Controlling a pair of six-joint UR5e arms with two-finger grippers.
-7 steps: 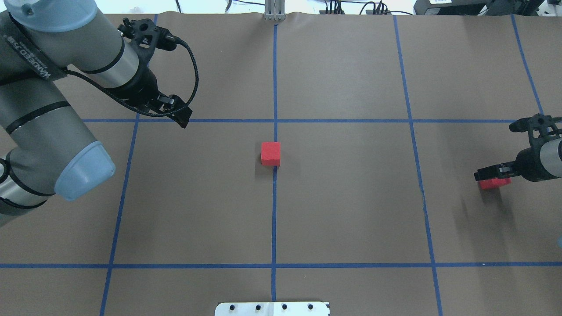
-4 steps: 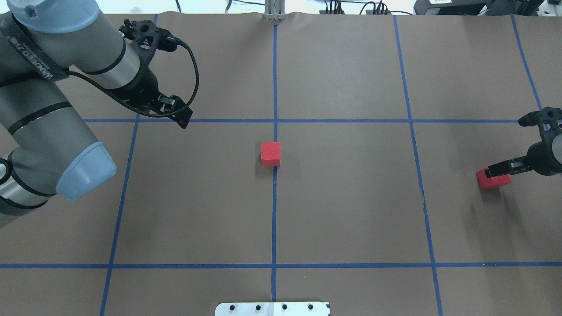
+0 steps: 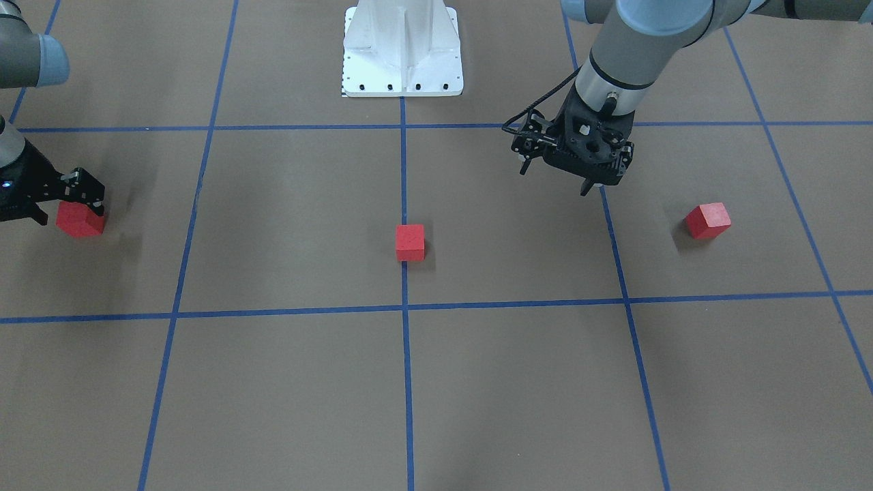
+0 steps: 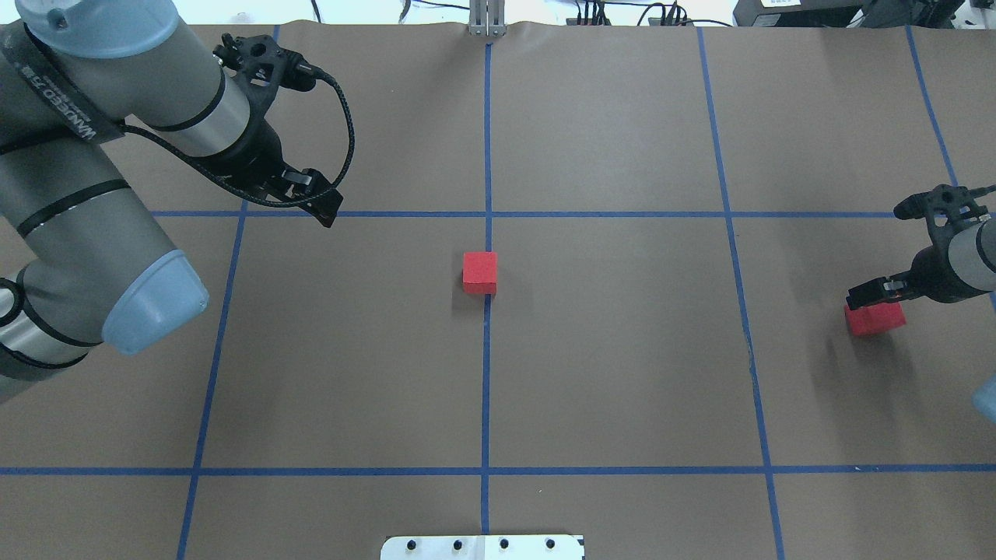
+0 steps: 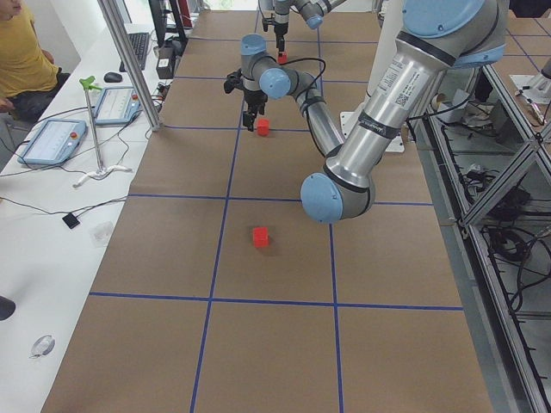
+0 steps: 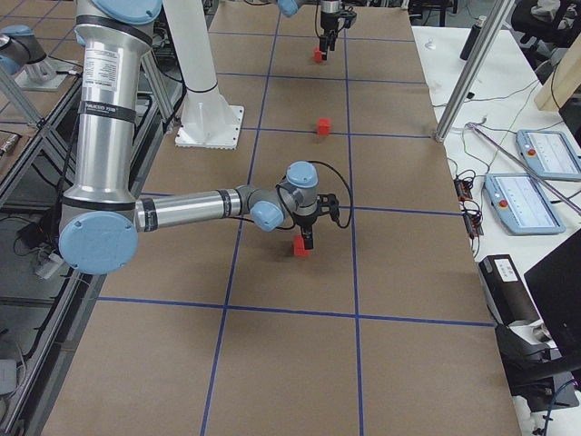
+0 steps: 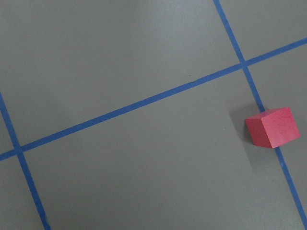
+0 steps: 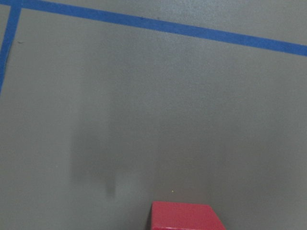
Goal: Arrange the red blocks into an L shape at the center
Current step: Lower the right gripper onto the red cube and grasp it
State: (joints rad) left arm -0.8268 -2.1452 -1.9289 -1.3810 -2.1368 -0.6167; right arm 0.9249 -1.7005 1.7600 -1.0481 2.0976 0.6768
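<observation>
Edging back over the outlying red block, the right gripper hovers — jaws there and on the left gripper open — only the middle block sits at the center, so two still need placing.

Opposed overhead and front cameras, and seemingly left wrist's, share central block.

The three red blocks are a plain matte red with no markings. The desk is flat brown, crossed by a grid of blue tape lines. The arms are grey with black bands and pale blue end caps. The left gripper and right gripper are black. The base is white, with small black dots along its edge.
</observation>
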